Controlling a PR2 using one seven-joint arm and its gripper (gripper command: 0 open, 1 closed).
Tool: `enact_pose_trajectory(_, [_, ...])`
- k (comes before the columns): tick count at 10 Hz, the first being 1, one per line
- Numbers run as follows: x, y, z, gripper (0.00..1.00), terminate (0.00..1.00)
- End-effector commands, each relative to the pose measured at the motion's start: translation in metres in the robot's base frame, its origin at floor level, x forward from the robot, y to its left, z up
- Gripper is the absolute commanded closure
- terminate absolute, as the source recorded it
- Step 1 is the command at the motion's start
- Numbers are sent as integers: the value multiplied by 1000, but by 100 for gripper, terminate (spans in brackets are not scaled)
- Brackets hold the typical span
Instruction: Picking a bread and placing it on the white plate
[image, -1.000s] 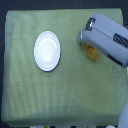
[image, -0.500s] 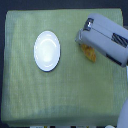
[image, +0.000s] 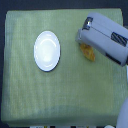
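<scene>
I've dropped the gripper (image: 86, 46) lower over the bread (image: 89, 52); jaws hidden, can't tell. White plate (image: 47, 51) bare; grasp pending.

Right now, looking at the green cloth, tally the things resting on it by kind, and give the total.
White plate: 1
Bread, partly hidden under the gripper: 1
Total on the green cloth: 2
</scene>
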Motion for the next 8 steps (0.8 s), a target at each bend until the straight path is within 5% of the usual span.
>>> enact_pose_trajectory(1, [2,-5,8,100,0])
enact_pose_trajectory(4, [2,-3,28,100,0])
enact_pose_trajectory(8, [-11,19,100,100,0])
